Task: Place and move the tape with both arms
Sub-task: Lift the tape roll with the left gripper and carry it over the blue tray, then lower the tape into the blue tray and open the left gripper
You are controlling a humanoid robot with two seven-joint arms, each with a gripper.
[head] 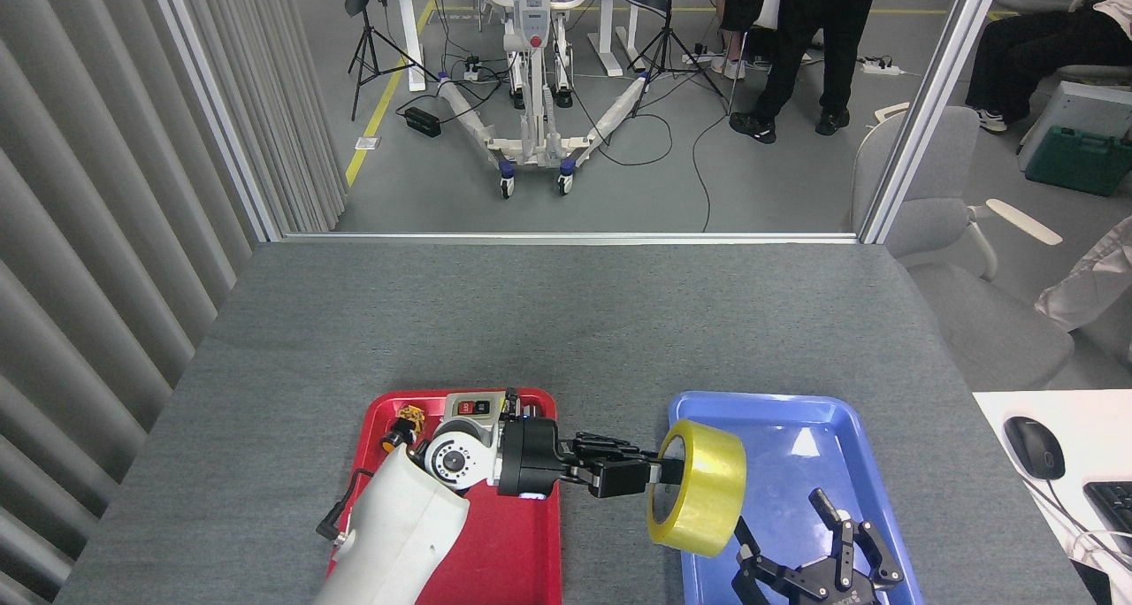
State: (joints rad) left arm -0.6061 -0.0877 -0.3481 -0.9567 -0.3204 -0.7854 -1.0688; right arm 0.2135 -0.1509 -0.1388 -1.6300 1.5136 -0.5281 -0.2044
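With its fingers pinching the rim of the tape (699, 488), the left gripper (653, 478) should hold it still in the air over the blue tray's (778, 428) nine o'clock edge, for the spread-open, empty right gripper (818, 547) to take.

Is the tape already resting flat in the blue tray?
No, the tape is held on edge in the air by the left tool, over the left rim of the blue tray, not lying flat in it.
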